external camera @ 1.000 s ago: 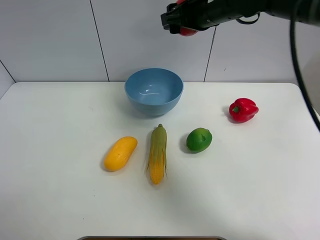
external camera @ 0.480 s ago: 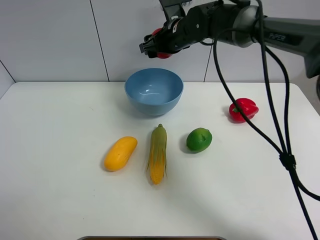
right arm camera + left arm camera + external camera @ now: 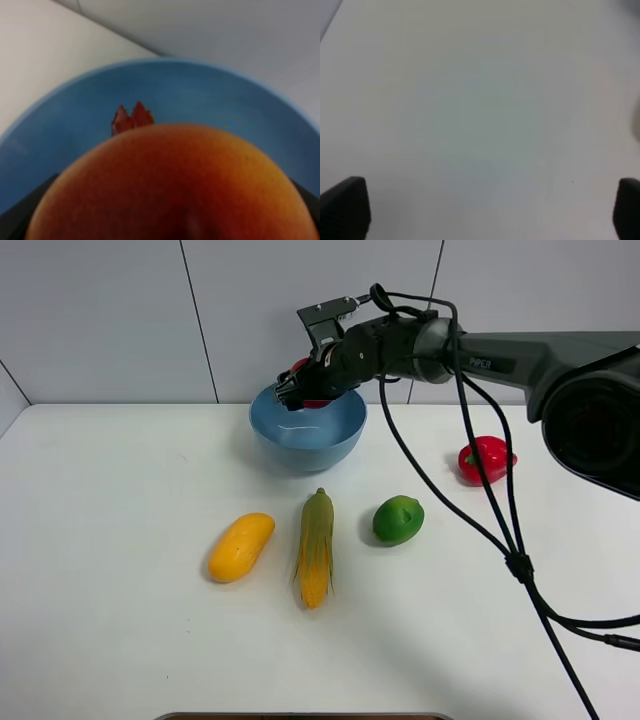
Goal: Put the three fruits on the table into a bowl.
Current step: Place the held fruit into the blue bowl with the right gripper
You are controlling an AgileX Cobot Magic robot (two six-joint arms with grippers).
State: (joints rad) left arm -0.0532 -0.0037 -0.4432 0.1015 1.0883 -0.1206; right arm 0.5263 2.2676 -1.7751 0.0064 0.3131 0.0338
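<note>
- The right fingers (image 3: 12, 222) are clamped on the pomegranate (image 3: 175, 190), spread about as wide as the fruit itself; from the wrist only dark slivers of them show on either side of it
- The right gripper (image 3: 303, 390) hangs over the far rim of the bowl (image 3: 330, 445), with bits of red pomegranate showing above and below it; I cannot tell whether the fruit touches the bowl
- From the wrist, the pomegranate's orange-red skin fills the foreground, with the bowl's blue inner wall behind it and its pointed red crown in front of that wall
- The left fingers (image 3: 345, 210) stand wide apart with nothing between them; the left gripper (image 3: 485, 207) hangs over a blurred white surface and does not show in the high view
- The bowl sits upright near the far edge of the table (image 3: 100, 640), about midway along it
- The mango (image 3: 241, 546) lies in the middle of the table, tilted, left of the corn (image 3: 316, 546) and apart from it
- The corn lies with its green tip towards the bowl, between mango and lime (image 3: 399, 519)
- The lime rests just right of the corn, not touching it
- The pepper (image 3: 487, 459) sits towards the right edge, well apart from the lime
- Black cables (image 3: 515, 565) hang from the right arm (image 3: 520, 345) and run towards the near right corner
</note>
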